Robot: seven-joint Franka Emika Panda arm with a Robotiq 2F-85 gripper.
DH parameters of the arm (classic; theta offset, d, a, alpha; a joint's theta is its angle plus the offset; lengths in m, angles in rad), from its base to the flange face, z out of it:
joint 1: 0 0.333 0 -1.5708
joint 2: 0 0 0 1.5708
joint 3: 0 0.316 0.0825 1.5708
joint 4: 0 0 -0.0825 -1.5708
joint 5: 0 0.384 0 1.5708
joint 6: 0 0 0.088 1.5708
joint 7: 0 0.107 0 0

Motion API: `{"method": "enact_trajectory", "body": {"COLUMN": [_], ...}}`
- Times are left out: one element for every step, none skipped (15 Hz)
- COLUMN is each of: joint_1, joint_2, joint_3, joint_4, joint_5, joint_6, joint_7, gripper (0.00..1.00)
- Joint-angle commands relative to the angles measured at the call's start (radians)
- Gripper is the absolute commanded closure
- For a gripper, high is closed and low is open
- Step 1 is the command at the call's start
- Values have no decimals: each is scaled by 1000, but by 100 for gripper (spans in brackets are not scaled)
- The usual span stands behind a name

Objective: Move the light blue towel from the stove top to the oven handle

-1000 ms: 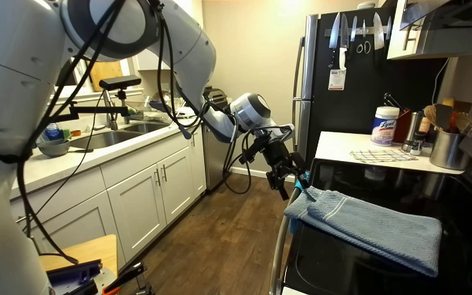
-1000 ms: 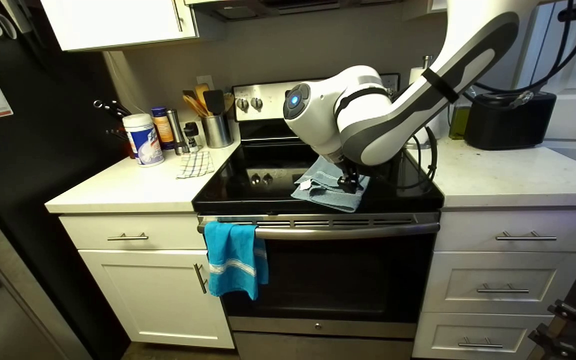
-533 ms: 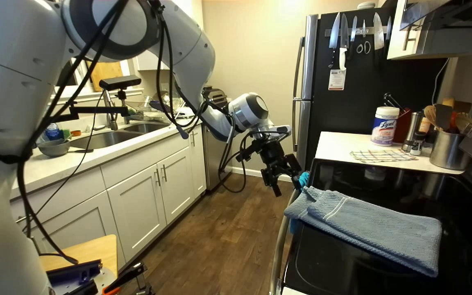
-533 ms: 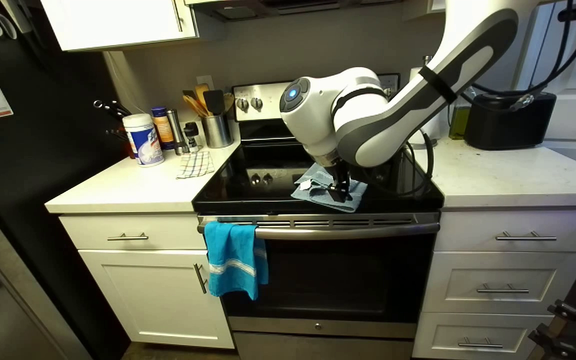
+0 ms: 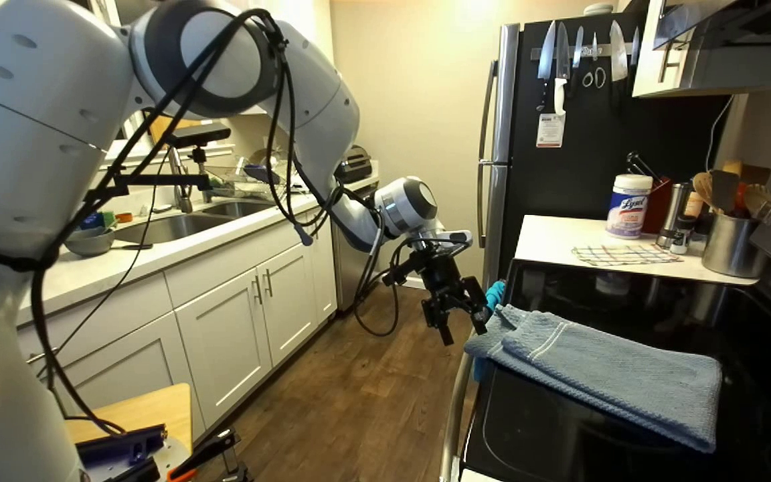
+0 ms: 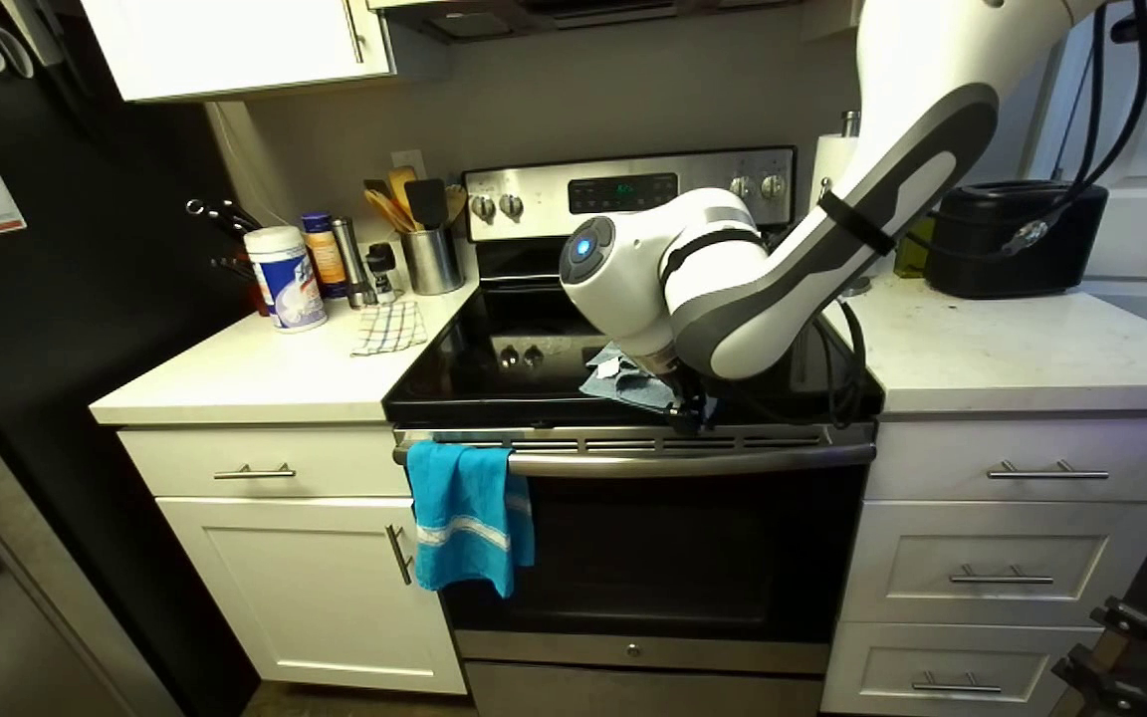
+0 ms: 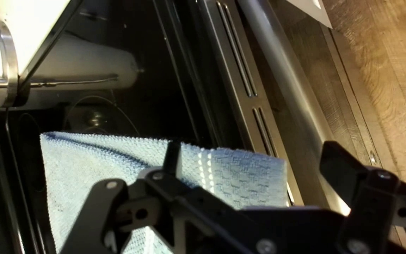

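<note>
light blue towel [image 5: 613, 375], one: folded in layers, lying on the stove top [image 5: 546, 435], its front end out over the metal trim strip [image 7: 238, 81]; not yet on the oven handle [image 6: 693, 465].

gripper [image 7: 256, 160], one: released, fingers [image 7: 342, 165] spread, nothing held. in the wrist view one fingertip overlaps the towel and its mate overlaps the handle; contact with either cannot be told.

risks, as judged: a shallow bite at the front end may catch the top layer alone, so the fold opens and the lower layer stays behind. lowering in this spot could knock the outer finger on the handle, since bar and towel end lie so near each other. with too little cloth carried over the bar, the heavier side would likely drag the rest to the floor [image 5: 385, 375]. the bright blue cloth [image 6: 469, 518] hanging at one end of the same handle could be snagged by a drop too close to it.

bearing: long axis roughly front to back, somewhat slanted, more across the handle's line than along it. one short end points out to the handle, the opposite one toward the control panel [image 6: 623, 191]; white stripes cross the width near the front end.
</note>
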Motion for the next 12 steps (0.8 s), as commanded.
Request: {"method": "enact_trajectory", "body": {"joint_1": [29,34,36,31,23,12,8,4,2,-2,0,5], "joint_2": [31,38,44,47,46,45,45,43,41,37,36,37], "joint_3": [-48,-58,-62,-62,-56,-47,-44,-40,-36,-29,-28,-28], "joint_4": [9,9,10,10,8,7,7,4,-1,-9,-14,-19], "joint_5": [-80,-115,-143,-160,-163,-154,-144,-134,-129,-121,-125,-134], "joint_6": [12,13,14,22,33,44,52,64,74,85,95,97], "joint_7": [23,29,35,39,38,28,23,16,7,-8,-15,-21], "gripper": [0,0,0,0,0,0,0,0,0,0,0,0]}}
